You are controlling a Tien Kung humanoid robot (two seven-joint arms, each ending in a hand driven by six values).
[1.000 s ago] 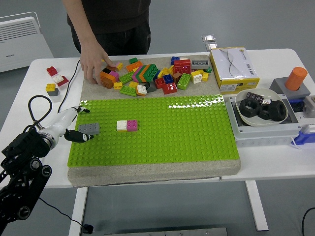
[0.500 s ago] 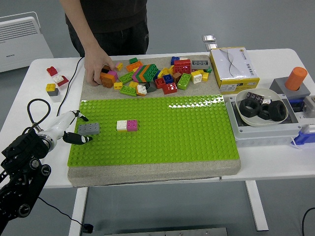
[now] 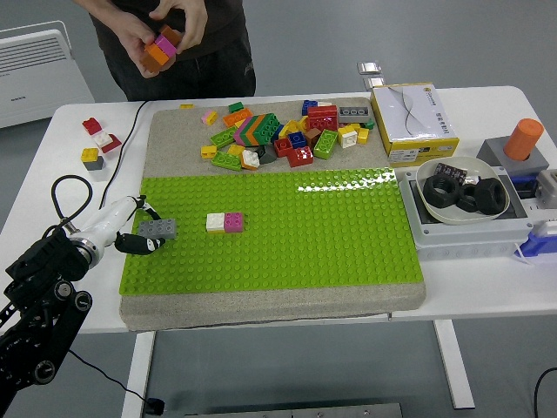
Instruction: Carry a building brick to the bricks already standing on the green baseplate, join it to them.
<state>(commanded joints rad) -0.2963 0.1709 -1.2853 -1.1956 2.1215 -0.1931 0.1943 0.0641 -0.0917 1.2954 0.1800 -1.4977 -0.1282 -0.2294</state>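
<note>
Fingers of the left hand (image 3: 139, 225) pinch a grey brick (image 3: 157, 229) by its long sides on the green baseplate (image 3: 348, 235); it looks light and rigid.

the person (image 3: 174, 43) is cut off at the top edge (only torso and hands show); right arm unseen.

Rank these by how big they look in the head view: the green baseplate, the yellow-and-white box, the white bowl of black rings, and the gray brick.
1. Green baseplate, by far.
2. White bowl and yellow-and-white box: too close to call.
3. Gray brick, beside the robot hand.
</note>
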